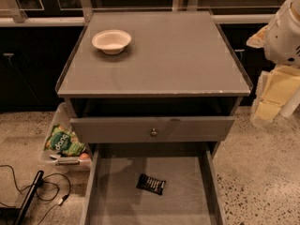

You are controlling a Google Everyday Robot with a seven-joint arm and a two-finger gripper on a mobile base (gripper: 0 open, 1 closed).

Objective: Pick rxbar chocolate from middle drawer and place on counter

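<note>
The rxbar chocolate [151, 183] lies flat in its black wrapper on the grey floor of the open middle drawer [108, 191], slightly right of centre. The counter [178, 55] is the grey cabinet top above it. My gripper [274, 95], pale yellow below the white arm [283, 32], hangs at the right edge of the view, beside the counter's front right corner. It is well above and to the right of the bar and touches nothing.
A white bowl [111, 41] stands on the counter's back left. A closed drawer front with a brass knob [153, 132] sits above the open drawer. A clear bin with a green snack bag [63, 142] and black cables [42, 191] lie on the floor at left.
</note>
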